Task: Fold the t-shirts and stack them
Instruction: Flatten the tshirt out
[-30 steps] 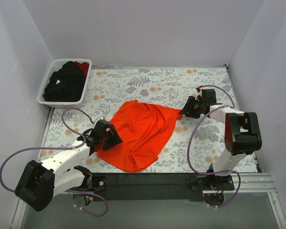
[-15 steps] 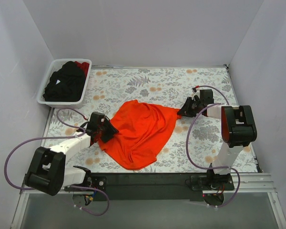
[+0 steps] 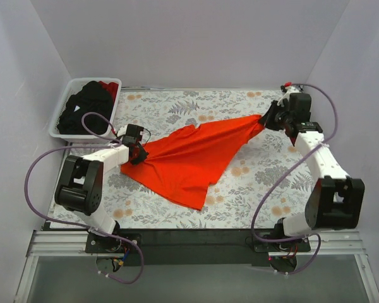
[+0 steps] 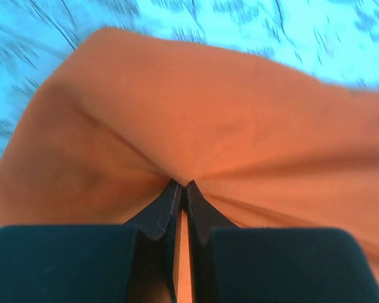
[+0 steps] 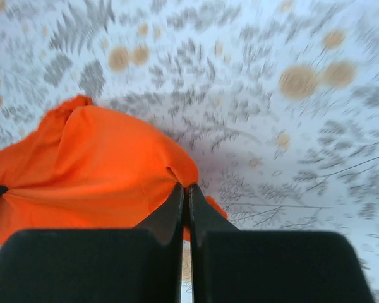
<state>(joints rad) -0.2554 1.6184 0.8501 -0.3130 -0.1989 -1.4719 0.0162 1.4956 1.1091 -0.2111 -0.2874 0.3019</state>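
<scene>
The orange t-shirt [image 3: 196,158] lies mid-table on the floral tablecloth [image 3: 177,107], pulled taut between two corners. Its loose lower part tapers to a point toward 6 o'clock.

The left gripper [image 3: 138,151] sits at the shirt's 9 o'clock corner, jaws pressed together and pinching a fold of orange cloth – the left wrist view [image 4: 182,189] shows the fabric gathered at the fingertips. The right gripper [image 3: 268,118] sits at the shirt's 2 o'clock corner, likewise nipped onto the cloth edge, as the right wrist view [image 5: 185,189] confirms.

The white basket [image 3: 82,136] stands at the table's 10 o'clock corner – it holds a heap of black garments [image 3: 85,110], with a dark red one [image 3: 110,88] showing at its far side.
</scene>
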